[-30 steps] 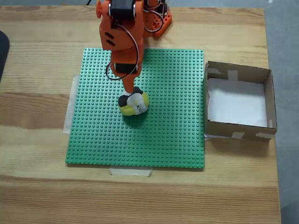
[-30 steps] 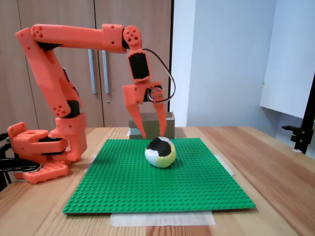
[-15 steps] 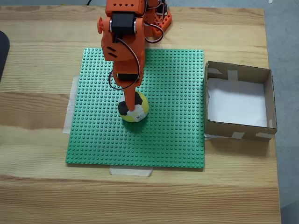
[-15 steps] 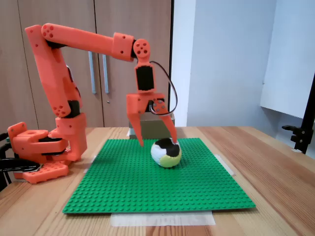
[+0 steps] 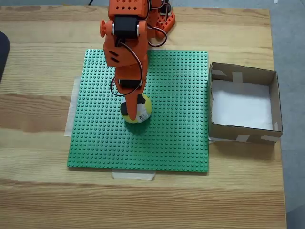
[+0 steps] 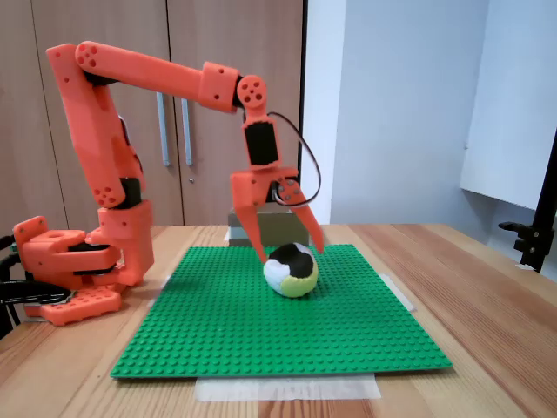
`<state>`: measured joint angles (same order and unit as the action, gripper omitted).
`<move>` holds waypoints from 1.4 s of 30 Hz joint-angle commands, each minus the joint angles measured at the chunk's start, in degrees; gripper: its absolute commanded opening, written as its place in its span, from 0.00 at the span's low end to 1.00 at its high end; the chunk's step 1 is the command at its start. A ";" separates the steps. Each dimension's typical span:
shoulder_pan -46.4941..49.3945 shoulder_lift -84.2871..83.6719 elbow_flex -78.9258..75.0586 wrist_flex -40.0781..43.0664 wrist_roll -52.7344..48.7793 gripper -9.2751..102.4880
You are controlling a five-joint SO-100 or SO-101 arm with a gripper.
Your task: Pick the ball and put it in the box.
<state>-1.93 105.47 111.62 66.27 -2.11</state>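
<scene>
orange arm [image 6: 130, 131] reaches from base at table's far edge in a fixed view, out over green studded baseplate [image 5: 167, 143]. gripper [image 6: 291, 252] spread wide, fingers straddling top of ball [image 6: 291, 270], not pinching it. ball [image 5: 137, 110] sits on baseplate near its middle, partly hidden under gripper from above. pale tape strips [image 5: 133, 175] hold baseplate edges to wooden table [image 5: 43, 191]. box [image 5: 243, 102] stands just beside baseplate's right edge in that view, well apart from ball; white bottom bare. wooden cabinet doors [image 6: 174, 87] behind arm.
</scene>
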 commanded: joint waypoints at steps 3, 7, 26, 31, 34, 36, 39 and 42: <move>-0.44 0.26 0.26 -1.49 -0.53 0.41; -0.44 0.26 1.49 -1.93 -0.44 0.40; -0.53 1.05 5.19 -6.06 -1.14 0.35; -0.53 1.14 6.15 -6.42 -1.76 0.35; -0.53 1.14 6.50 -6.42 -1.76 0.34; -0.53 1.23 6.50 -6.42 -1.67 0.33; -0.44 1.32 6.50 -6.42 -1.93 0.31; -0.18 1.49 6.42 -6.50 -2.37 0.27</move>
<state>-1.93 105.56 118.48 60.12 -3.69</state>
